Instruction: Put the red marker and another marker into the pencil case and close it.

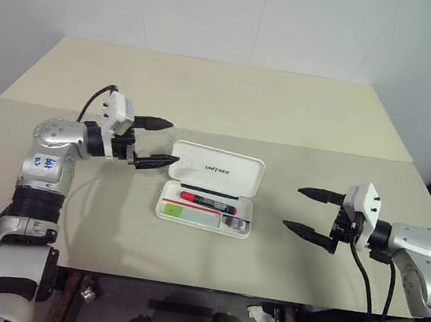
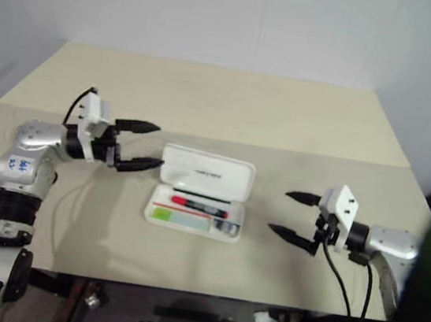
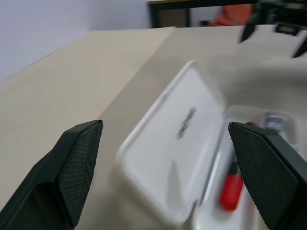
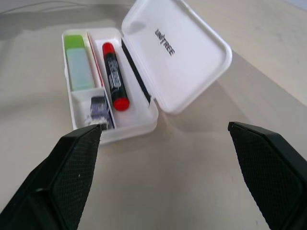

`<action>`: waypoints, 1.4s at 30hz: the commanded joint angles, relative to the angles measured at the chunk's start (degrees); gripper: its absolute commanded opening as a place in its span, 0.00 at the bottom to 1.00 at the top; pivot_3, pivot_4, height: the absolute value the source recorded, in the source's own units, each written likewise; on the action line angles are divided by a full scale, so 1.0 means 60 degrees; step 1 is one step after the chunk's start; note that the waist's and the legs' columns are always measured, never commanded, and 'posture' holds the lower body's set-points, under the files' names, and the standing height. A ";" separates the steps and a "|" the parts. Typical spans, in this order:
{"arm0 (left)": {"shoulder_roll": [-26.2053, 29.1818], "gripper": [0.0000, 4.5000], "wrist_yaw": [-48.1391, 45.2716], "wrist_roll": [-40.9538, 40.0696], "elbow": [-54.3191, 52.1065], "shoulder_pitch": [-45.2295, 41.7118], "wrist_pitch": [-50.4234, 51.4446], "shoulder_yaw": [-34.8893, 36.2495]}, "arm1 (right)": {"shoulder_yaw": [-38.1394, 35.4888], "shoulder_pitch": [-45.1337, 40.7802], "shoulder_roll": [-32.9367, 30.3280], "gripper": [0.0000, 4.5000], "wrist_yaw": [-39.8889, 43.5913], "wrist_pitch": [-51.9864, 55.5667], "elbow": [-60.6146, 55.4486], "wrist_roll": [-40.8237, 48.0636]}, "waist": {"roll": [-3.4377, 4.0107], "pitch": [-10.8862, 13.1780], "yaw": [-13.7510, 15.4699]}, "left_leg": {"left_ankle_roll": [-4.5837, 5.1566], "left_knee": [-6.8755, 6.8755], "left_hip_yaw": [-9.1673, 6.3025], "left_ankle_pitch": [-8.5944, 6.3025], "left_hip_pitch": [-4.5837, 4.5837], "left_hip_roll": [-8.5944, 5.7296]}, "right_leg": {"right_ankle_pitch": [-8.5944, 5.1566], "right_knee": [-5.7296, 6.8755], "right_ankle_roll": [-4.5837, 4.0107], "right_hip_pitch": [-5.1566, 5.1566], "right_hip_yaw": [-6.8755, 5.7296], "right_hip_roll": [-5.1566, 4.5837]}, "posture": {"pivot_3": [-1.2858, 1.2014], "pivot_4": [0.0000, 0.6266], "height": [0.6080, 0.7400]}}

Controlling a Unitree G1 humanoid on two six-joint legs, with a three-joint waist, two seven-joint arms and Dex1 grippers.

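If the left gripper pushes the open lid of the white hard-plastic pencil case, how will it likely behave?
The white hard-plastic pencil case looks rigid, so its lid should swing on its hinge, not bend. It seems light and smooth, so it may slide on the table.

A pale beige table [image 1: 209,89] stands against plain white walls [image 1: 219,11] under even light.

a pale beige table [image 1: 208,96] before a white wall [image 1: 219,11], dark floor beneath its near edge

Glossy white plastic pencil case [image 4: 182,57], smooth matt table [image 1: 208,96], textured black pincer pads [image 4: 76,167].
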 commanded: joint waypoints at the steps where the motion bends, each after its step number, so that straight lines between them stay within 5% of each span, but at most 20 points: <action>1: 0.0287 1.00 0.0228 0.0225 0.1280 -0.0671 -0.0653 0.0332 | -0.0105 -0.0192 0.0085 1.00 0.0205 -0.0365 -0.0041 0.0146 | 0.0000 0.0000 0.0018 | 0.0000 -0.0003 0.0000 0.0000 0.0000 0.0000 | 0.0000 -0.0001 0.0000 0.0000 0.0000 0.0000 | 0.52 0.24 1.00; 5: 0.0270 0.86 0.0868 0.0528 0.3139 -0.1529 -0.0632 0.0393 | -0.0058 -0.0315 0.0159 1.00 0.0248 -0.0443 0.0077 0.0074 | 0.0000 0.0000 0.0020 | 0.0000 -0.0008 -0.0008 -0.0001 -0.0007 -0.0002 | 0.0002 -0.0002 0.0003 -0.0003 -0.0007 0.0001 | 0.52 0.24 1.00; 17: -0.0130 0.01 0.0650 0.1365 0.5892 -0.2908 0.0310 -0.0090 | -0.0166 -0.0179 0.0141 1.00 0.0157 -0.0400 -0.0109 0.0118 | 0.0000 0.0000 0.0010 | -0.0003 -0.0028 -0.0010 -0.0006 -0.0014 -0.0003 | 0.0000 0.0007 0.0003 -0.0016 -0.0011 0.0003 | 0.52 0.24 1.00; 23: -0.0654 0.01 0.1664 0.1941 0.7052 -0.3596 0.0005 -0.0075 | -0.0268 -0.0044 0.0055 1.00 0.0141 -0.0358 -0.0225 0.0175 | -0.0002 0.0001 0.0016 | -0.0003 -0.0027 -0.0013 -0.0006 -0.0018 -0.0004 | 0.0001 0.0005 0.0004 -0.0017 -0.0011 0.0003 | 0.52 0.24 1.00; 30: -0.1074 0.01 0.0966 0.2243 0.7534 -0.4152 0.0454 -0.0074 | -0.0586 0.0400 -0.0121 1.00 0.0070 -0.0272 -0.0529 0.0309 | -0.0002 0.0001 0.0023 | -0.0005 -0.0032 -0.0017 -0.0008 -0.0027 -0.0004 | 0.0000 0.0002 0.0007 -0.0021 -0.0014 0.0004 | 0.52 0.24 1.00; 42: -0.0715 0.01 -0.3847 0.3015 0.7227 -0.4610 0.0419 -0.1071 | -0.0930 0.0890 -0.0381 1.00 0.0074 -0.0180 -0.0775 0.0509 | -0.0002 0.0002 -0.0011 | -0.0006 -0.0036 -0.0018 -0.0008 -0.0024 -0.0005 | -0.0003 0.0002 0.0003 -0.0021 -0.0011 0.0008 | 0.52 0.24 1.00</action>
